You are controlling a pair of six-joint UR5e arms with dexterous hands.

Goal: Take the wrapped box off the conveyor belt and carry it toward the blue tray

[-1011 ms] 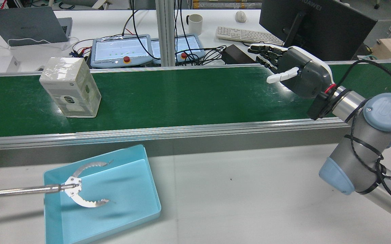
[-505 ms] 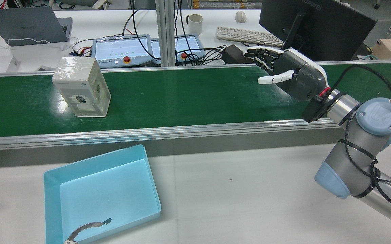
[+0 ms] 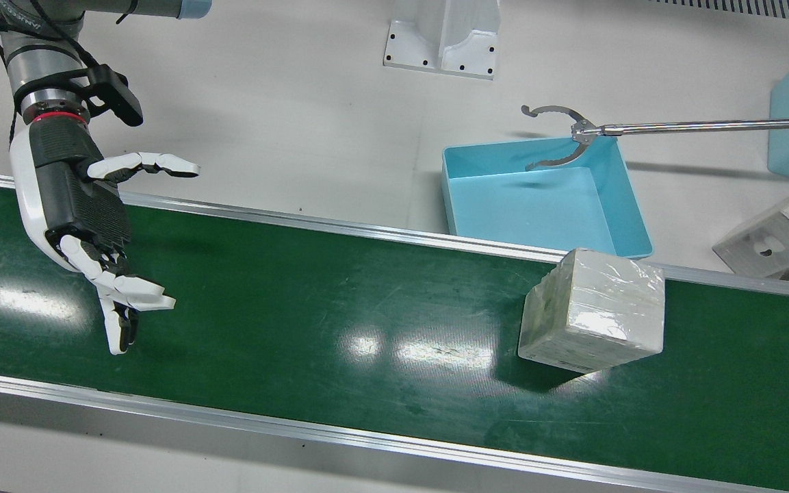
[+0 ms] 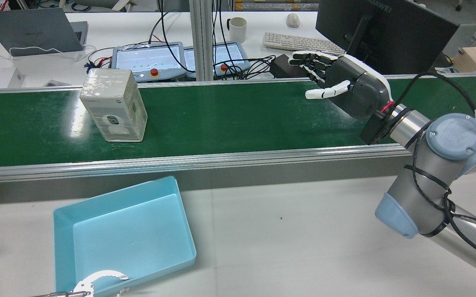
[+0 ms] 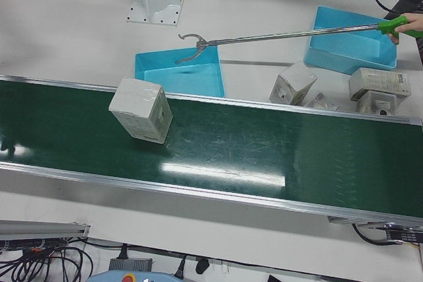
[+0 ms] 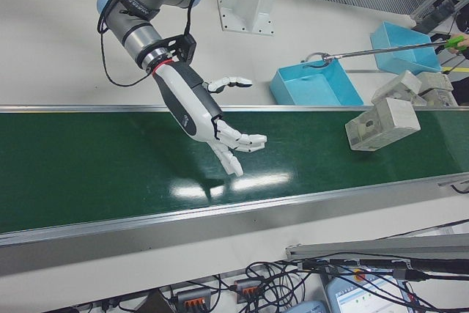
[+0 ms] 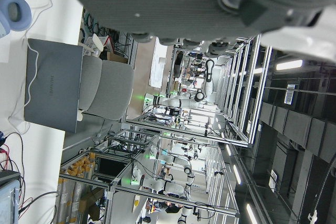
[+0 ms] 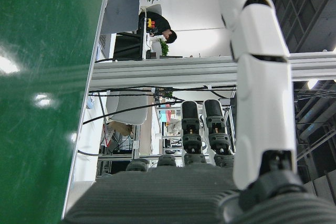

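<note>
The pale, cube-like box wrapped in glossy clear film [image 3: 592, 310] stands on the green conveyor belt [image 3: 312, 322], a printed label on one side (too small to read). Well apart, the right robot hand [image 3: 86, 226] hovers over the belt, fingers spread, empty. The light-blue plastic tray [image 3: 545, 198] sits on the white bench [image 3: 285, 116] just beside the belt.

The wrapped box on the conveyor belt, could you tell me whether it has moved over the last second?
Yes. In the rear view the wrapped box has travelled rightward along the belt, toward the open right hand, judged against the red-buttoned pendant behind.
</note>
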